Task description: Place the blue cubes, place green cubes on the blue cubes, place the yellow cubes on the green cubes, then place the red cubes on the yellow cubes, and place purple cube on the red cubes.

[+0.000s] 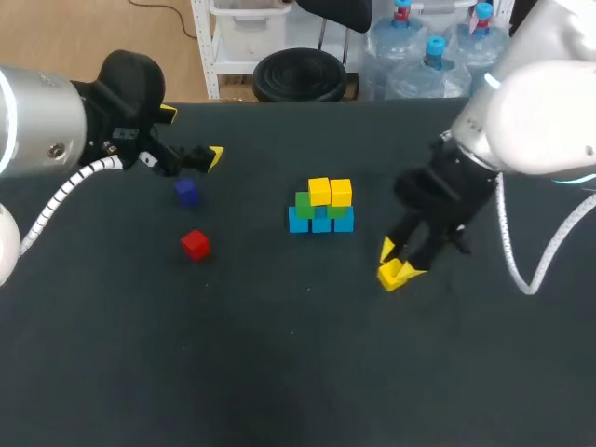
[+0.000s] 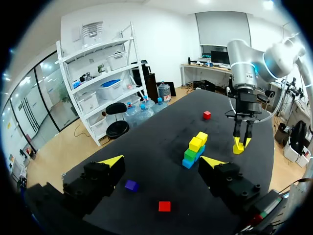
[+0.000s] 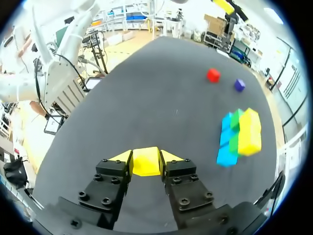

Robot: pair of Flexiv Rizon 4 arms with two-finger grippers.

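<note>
Yellow fingertips of the right claw [image 3: 145,157] are pressed against two opposite sides of a yellow cube [image 3: 145,165], so the cube is pinched between them. In the head view this claw [image 1: 396,261] is held low over the dark desk [image 1: 279,372]; whether the pinched cube touches the surface cannot be told.

Just to its left a small stack is seen. Three blue cubes [image 1: 321,223] are set touching in a row, two green cubes [image 1: 303,204] are carried on them, and two yellow cubes [image 1: 319,191] side by side are carried on the green ones.

Well apart, over the desk's far left part, the left claw [image 1: 192,136] is held with its fingers spread wide and nothing between them. A purple cube [image 1: 186,192] is found near it on the desk, and a red cube [image 1: 195,244] lies a little nearer the front edge. In the left wrist view a second red cube [image 2: 207,115] is seen beyond the stack.
</note>
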